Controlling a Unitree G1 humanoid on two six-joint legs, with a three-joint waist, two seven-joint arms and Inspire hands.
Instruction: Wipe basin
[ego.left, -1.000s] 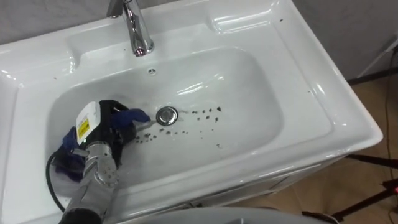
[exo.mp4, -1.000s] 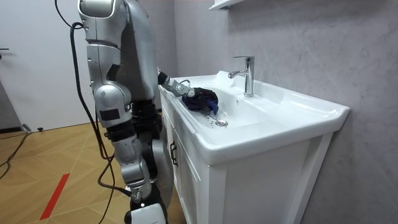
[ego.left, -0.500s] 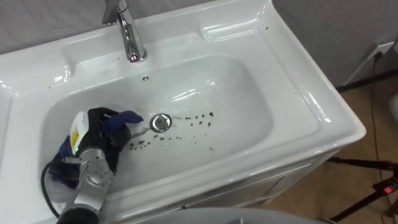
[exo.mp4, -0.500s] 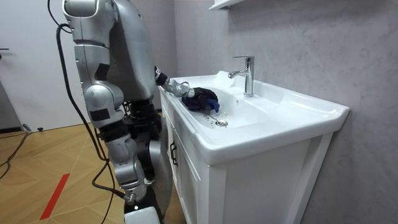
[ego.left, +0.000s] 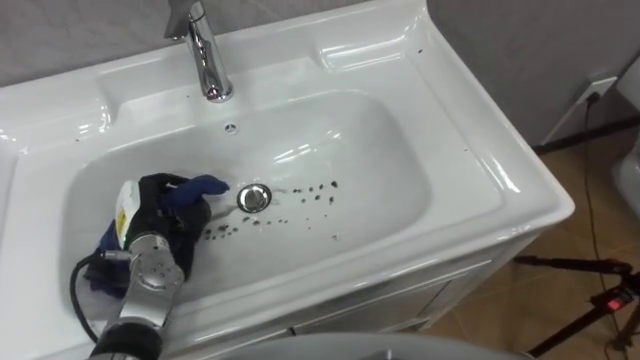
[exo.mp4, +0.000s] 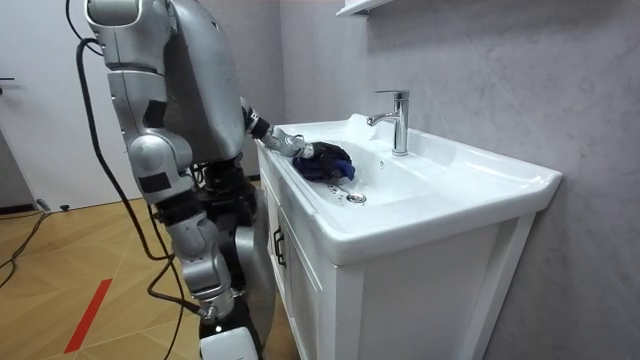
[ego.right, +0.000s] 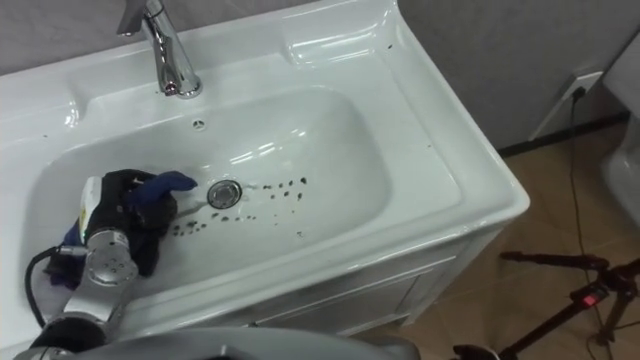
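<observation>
The basin has a scatter of dark specks on its floor, to the right of the left robot hand and just past the drain. That robot hand sits low in the basin's left part, fingers curled round a blue cloth whose tip points at the drain. The trail of specks runs left to right, so a rightward sweep along it looks due.
</observation>
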